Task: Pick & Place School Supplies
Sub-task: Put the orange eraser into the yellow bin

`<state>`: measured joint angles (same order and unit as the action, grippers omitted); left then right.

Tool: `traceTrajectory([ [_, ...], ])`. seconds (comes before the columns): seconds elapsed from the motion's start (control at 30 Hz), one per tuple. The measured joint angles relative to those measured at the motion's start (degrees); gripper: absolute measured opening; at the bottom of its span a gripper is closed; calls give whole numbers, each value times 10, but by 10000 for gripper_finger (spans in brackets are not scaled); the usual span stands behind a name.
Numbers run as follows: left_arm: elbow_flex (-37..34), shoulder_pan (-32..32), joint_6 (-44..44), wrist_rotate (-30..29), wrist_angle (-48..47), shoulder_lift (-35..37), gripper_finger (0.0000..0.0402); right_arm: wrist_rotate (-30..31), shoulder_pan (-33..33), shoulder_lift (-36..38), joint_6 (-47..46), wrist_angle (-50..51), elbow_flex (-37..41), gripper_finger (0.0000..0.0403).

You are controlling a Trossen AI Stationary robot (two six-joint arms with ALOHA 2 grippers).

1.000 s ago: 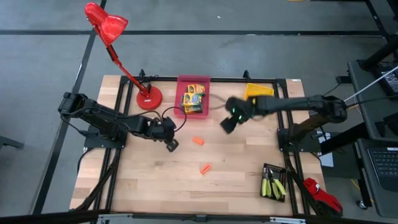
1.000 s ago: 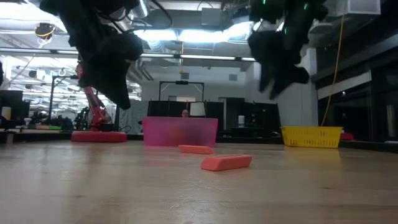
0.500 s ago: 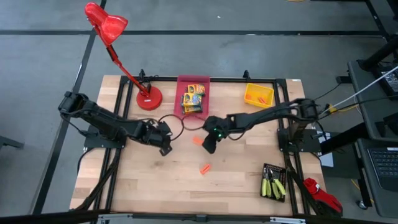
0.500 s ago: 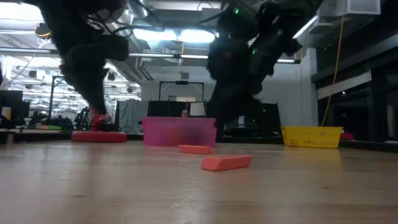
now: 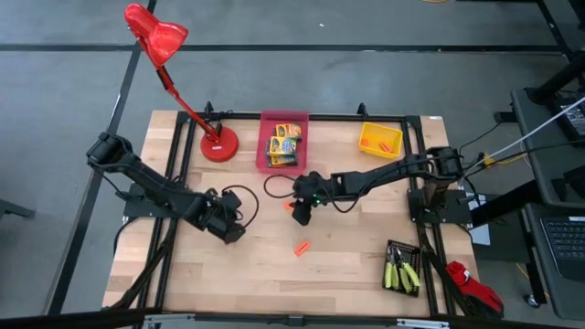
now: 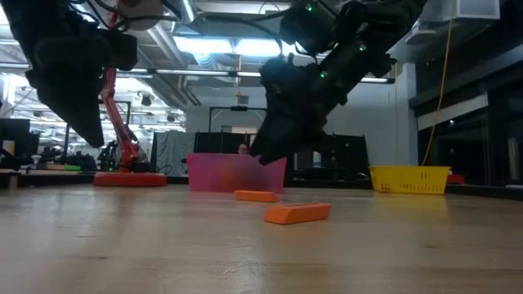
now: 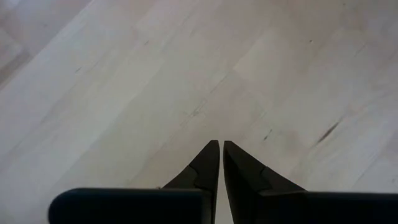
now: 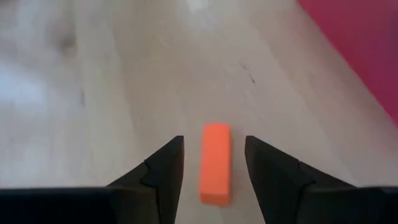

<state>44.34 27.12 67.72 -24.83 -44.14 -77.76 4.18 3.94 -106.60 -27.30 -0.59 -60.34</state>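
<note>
Now, from above, the right gripper [image 5: 297, 215] has swung away from the yellow bin [image 5: 378, 140] and come down over the orange piece [image 5: 288, 206] just in front of the pink bin [image 5: 284, 140]; that suggests the next pick is beginning. A second orange piece [image 5: 301, 248] lies farther from the pink bin, crayon boxes [image 5: 284, 144] sit inside it, and the pliers [image 5: 402, 271] rest in the black bin [image 5: 403, 269] well away. The left gripper [image 5: 228, 230] has drawn back from the pink bin.

At table height, both orange pieces lie flat before the pink bin.

Through the left wrist, the fingers are pressed together, holding nothing.

Through the right wrist, the spread fingers straddle the orange piece without gripping it.

No writing can be read anywhere.
</note>
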Motion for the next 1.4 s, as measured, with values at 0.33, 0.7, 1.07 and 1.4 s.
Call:
traceTrajectory([
  [0.33,0,14,30,-10,-9,0,20,12,24,-46,38,-38,0,173],
  [0.7,1,15,35,25,-6,0,20,55,21,-72,42,-51,-1,173],
  [1.07,1,22,32,25,-7,0,19,56,30,-97,-5,-70,-2,162],
  [1.4,1,22,39,20,-7,0,19,71,39,-90,-97,-52,-1,10],
])
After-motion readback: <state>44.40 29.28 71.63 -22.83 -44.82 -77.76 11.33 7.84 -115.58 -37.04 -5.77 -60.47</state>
